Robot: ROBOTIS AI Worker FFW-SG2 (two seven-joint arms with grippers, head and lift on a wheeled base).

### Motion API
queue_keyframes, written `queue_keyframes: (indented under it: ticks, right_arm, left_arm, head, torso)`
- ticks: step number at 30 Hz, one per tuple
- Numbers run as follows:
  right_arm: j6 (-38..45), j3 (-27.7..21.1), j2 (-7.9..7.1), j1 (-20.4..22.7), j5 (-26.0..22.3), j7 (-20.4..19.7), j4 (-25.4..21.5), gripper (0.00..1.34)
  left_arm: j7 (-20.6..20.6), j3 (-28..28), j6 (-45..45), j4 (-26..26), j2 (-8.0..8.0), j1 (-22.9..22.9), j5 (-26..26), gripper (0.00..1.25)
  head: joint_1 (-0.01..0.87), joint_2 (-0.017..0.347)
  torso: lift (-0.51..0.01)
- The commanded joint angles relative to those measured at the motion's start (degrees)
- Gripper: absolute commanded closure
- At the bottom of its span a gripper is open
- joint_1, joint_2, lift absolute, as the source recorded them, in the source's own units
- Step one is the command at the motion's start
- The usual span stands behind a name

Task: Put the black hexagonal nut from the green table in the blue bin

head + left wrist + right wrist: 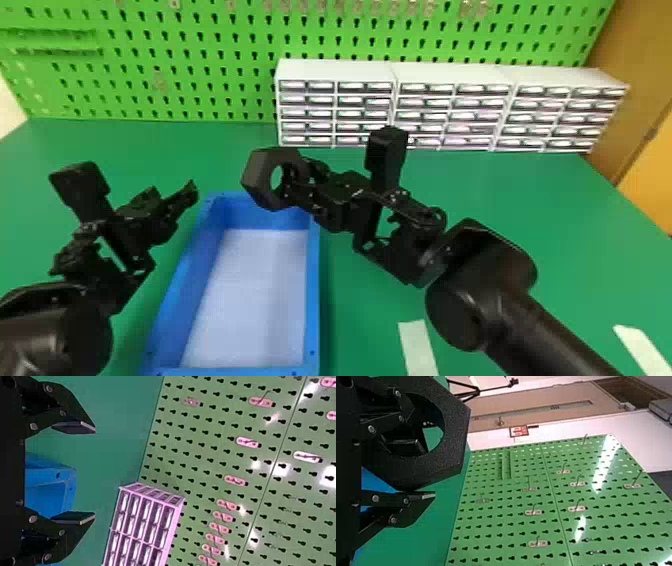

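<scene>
Progress check on the nut job: I'd call it a bit over half done. The black hexagonal nut [256,180] is up off the green surface [545,210] and in my right pincer [426,472], so the picking part looks sorted. I'm pinching it by one side of the ring, with one finger through the hole and the other on the outside. That looks like a decent hold to me, though most of the nut sticks out past the fingers, so it could swivel if it gets bumped.

As for where it is: in the head view the nut lines up with the far end of the blue bin [313,280], overlapping its far wall. I can't tell if it's truly over the opening or just beyond the rim, but it's well above the height of the bin walls.

What's left, as I see it: bring the nut back toward the middle of the bin, get it down past the walls, then let go. The main worry is catching the far rim on the way in. Only once it's lying in the bin would I call this finished.

My left pincer [94,473] is spread with nothing in it, off to the left of the bin.
</scene>
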Motion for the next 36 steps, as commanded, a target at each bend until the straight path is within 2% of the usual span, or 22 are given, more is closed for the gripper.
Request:
queue_keyframes:
  ticks: [1,21,24,27,28,36]
  right_arm:
    - [0.0,1.06,-0.09,-0.35,-0.42,0.11,0.08,1.03]
    - [0.0,3.79,0.17,-1.23,-1.29,0.11,0.52,1.03]
    - [0.0,3.79,0.17,-1.14,-1.29,0.19,0.52,0.97]
    - [-0.09,3.7,0.17,-0.96,-0.15,0.55,0.52,0.76]
    - [-0.09,3.7,0.17,-0.96,0.02,0.63,0.52,0.73]
    - [-0.09,3.88,0.17,-0.87,0.64,0.72,0.52,0.64]
  left_arm:
    - [0.04,-0.06,0.01,0.0,0.0,-0.03,-0.11,0.48]
    - [-0.05,-0.33,0.01,0.0,0.0,-0.29,-0.19,0.48]
    - [-0.05,-0.42,0.01,0.0,0.0,-0.29,-0.19,0.48]
    - [-0.05,-0.5,-0.08,0.0,0.0,-0.29,-0.19,0.48]
    - [-0.05,-0.5,0.01,0.0,0.0,-0.29,-0.19,0.48]
    - [0.04,-0.5,0.01,0.0,0.0,-0.29,-0.19,0.48]
  head:
    - [0.691,0.009]
    - [0.691,0.009]
    - [0.691,0.009]
    - [0.691,0.009]
    - [0.691,0.009]
    - [0.691,0.009]
  torso:
    - [-0.097]
    - [-0.097]
    - [-0.097]
    - [-0.097]
    - [-0.097]
    - [-0.097]
